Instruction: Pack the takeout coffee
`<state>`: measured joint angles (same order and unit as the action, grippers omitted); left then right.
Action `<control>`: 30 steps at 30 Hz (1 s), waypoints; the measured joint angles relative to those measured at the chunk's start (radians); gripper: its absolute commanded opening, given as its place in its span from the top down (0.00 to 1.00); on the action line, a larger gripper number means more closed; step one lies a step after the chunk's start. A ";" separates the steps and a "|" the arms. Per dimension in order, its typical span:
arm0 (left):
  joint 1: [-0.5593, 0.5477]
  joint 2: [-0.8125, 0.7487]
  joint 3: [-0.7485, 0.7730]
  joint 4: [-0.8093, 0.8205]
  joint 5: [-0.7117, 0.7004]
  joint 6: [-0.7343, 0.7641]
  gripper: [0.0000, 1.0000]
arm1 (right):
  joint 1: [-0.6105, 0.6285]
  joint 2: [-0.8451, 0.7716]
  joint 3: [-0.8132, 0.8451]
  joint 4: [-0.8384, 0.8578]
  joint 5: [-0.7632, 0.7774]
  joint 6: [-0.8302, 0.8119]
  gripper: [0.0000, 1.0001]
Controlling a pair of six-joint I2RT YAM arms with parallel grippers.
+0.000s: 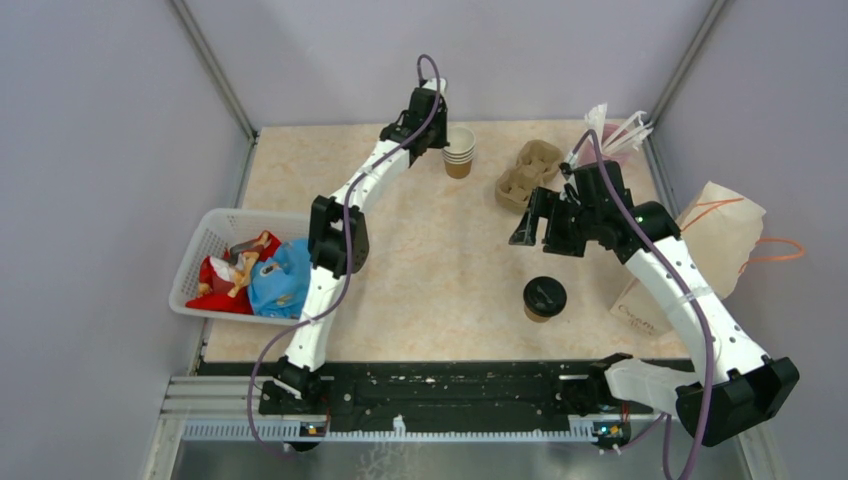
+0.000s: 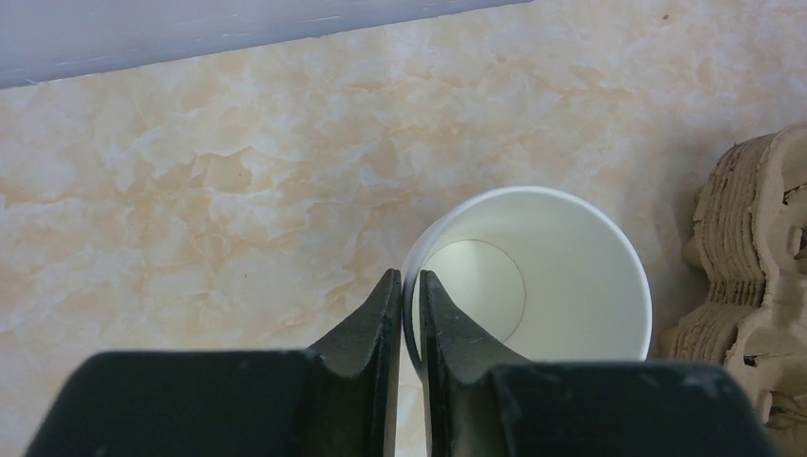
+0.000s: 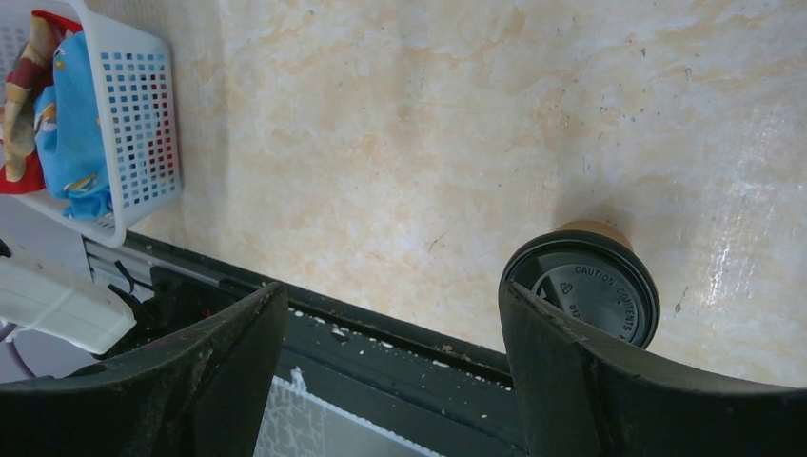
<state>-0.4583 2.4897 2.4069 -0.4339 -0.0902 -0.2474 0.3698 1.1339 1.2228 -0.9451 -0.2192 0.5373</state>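
Coffee set: 1 stack of lidless cups (image 2: 533,276), far side of desk (image 2: 190,190), rim pinched by the closed-down left pincer (image 2: 404,286); 1 black-lidded cup (image 3: 580,300), upright near the front edge, apart from the wide-spread, empty right pincer (image 3: 390,305).

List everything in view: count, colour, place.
Lidded cup: one, brown, black lid, near centre-right of the table.
Open cup stack: one stack, brown outside, white inside, far centre.
Cup carrier: brown pulp, right of the stack.
Wrapped sticks: several, white, far right.
Paper bag: one, light brown, orange handles, right edge.
Basket: one, white, left edge, red and blue items inside.
Table: beige marble.
Left tool: black, shut on the stack's rim.
Right tool: black, open, above the table.
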 measured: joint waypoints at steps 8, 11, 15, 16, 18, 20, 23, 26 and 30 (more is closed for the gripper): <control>-0.001 0.000 0.000 0.000 -0.001 0.007 1.00 | 0.000 0.000 0.000 0.000 -0.002 0.006 0.19; -0.001 0.000 0.000 -0.001 -0.001 0.007 1.00 | 0.000 0.000 0.000 0.002 -0.003 0.006 0.19; -0.003 -0.009 0.000 -0.020 -0.001 0.006 1.00 | 0.000 0.000 0.000 0.003 -0.004 0.006 0.19; -0.004 -0.015 0.000 -0.031 -0.001 0.002 1.00 | 0.000 -0.001 0.000 0.003 -0.004 0.006 0.19; -0.006 -0.029 0.000 -0.048 -0.001 -0.010 1.00 | 0.000 -0.004 0.000 0.005 -0.006 0.007 0.19; -0.012 -0.054 0.000 -0.069 -0.002 -0.023 1.00 | 0.000 -0.009 -0.002 0.010 -0.008 0.009 0.19; -0.022 -0.096 0.000 -0.086 0.000 -0.047 1.00 | 0.000 -0.025 -0.007 0.019 -0.011 0.014 0.19; -0.028 -0.122 0.020 -0.117 0.013 -0.071 1.00 | 0.000 -0.047 -0.018 0.026 -0.016 0.018 0.19; -0.053 -0.161 -0.010 -0.125 -0.013 -0.066 1.00 | 0.000 -0.062 -0.026 0.035 -0.019 0.026 0.18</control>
<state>-0.5110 2.3291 2.3966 -0.5587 -0.1036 -0.3134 0.3698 1.0721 1.1973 -0.9100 -0.2386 0.5632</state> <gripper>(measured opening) 0.087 0.815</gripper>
